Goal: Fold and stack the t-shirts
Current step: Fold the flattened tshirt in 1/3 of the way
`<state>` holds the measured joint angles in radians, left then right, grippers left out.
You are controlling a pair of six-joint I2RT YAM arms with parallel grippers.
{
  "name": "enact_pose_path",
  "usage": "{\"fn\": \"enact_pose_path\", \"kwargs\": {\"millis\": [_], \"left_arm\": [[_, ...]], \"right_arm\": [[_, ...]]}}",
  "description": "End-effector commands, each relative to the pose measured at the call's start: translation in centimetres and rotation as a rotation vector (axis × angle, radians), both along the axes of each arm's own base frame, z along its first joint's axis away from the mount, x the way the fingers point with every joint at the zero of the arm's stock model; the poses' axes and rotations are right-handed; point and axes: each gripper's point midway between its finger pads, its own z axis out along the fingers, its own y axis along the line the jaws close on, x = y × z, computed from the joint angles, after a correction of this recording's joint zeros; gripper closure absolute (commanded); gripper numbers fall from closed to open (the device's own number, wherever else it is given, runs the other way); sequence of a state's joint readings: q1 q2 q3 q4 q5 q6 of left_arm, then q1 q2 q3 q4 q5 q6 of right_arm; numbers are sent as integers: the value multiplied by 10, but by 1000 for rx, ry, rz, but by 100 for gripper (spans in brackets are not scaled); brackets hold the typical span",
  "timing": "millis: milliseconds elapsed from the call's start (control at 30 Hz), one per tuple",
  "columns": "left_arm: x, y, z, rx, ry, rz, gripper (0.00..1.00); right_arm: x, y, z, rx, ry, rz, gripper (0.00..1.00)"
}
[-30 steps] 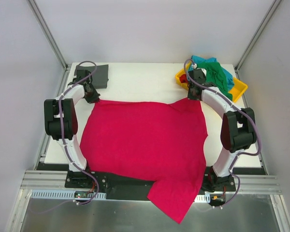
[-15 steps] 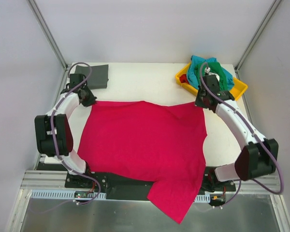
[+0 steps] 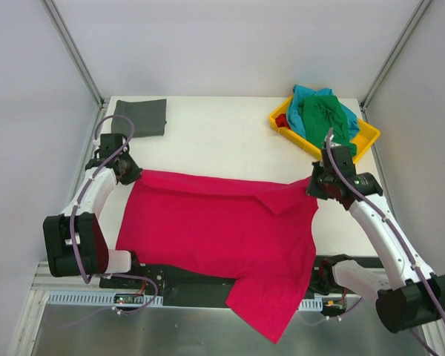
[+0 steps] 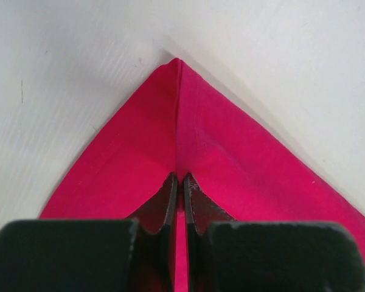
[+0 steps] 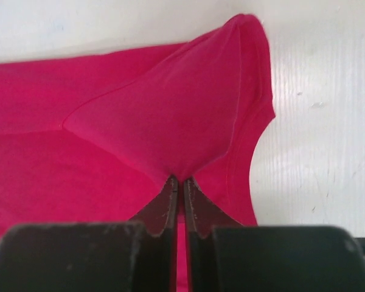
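Red shirt (image 3: 222, 230) spread mid-bench (image 3: 230, 133), one part hanging off the edge at 6 o'clock. Left pincer (image 3: 133, 172) clenched on its 10 o'clock corner, right pincer (image 3: 314, 185) on its 2 o'clock corner. Grey shirt (image 3: 141, 116) at 11. Green shirt (image 3: 322, 119), teal shirt (image 3: 304, 95) in tray (image 3: 369, 139) at 1.

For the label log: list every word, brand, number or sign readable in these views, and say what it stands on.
No text can be read in any view.
The crimson t-shirt, dark grey t-shirt, green t-shirt, teal t-shirt and yellow tray show no print.
The small parts on the near rail are too small to read.
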<state>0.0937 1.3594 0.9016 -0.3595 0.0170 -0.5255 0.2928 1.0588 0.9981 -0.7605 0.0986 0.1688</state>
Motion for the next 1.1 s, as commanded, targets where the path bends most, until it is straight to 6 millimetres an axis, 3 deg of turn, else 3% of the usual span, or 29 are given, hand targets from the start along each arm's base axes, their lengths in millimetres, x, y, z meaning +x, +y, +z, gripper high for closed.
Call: {"fn": "enact_pose_path", "kwargs": {"millis": [0, 200, 467, 667, 733, 767, 800, 833, 900, 933, 1067], "left_arm": [[-15, 8, 11, 27, 9, 46, 100], [-27, 15, 18, 52, 7, 104, 100], [-38, 18, 6, 64, 52, 126, 100], [-54, 33, -2, 132, 110, 189, 99], [-57, 35, -1, 143, 116, 203, 84], [-58, 37, 1, 150, 115, 220, 81], [-60, 40, 3, 162, 112, 239, 74], [-61, 42, 7, 167, 106, 255, 61], [-61, 45, 16, 173, 79, 282, 12], [-60, 45, 22, 169, 60, 285, 1], [-50, 33, 47, 108, -30, 247, 1]], "right_arm": [[-36, 8, -7, 70, 65, 38, 96], [-62, 11, -8, 113, 112, 52, 94], [-94, 14, -33, 167, 185, 2, 92], [-110, 12, -55, 159, 274, -5, 84], [-114, 15, -59, 169, 297, 9, 81], [-115, 15, -60, 169, 297, 16, 78], [-115, 15, -59, 170, 293, 23, 71], [-115, 15, -57, 169, 282, 33, 68], [-109, 10, -52, 143, 241, 31, 52], [-106, 8, -48, 125, 221, 39, 44], [-87, 7, -37, 96, 150, 68, 13]]}}
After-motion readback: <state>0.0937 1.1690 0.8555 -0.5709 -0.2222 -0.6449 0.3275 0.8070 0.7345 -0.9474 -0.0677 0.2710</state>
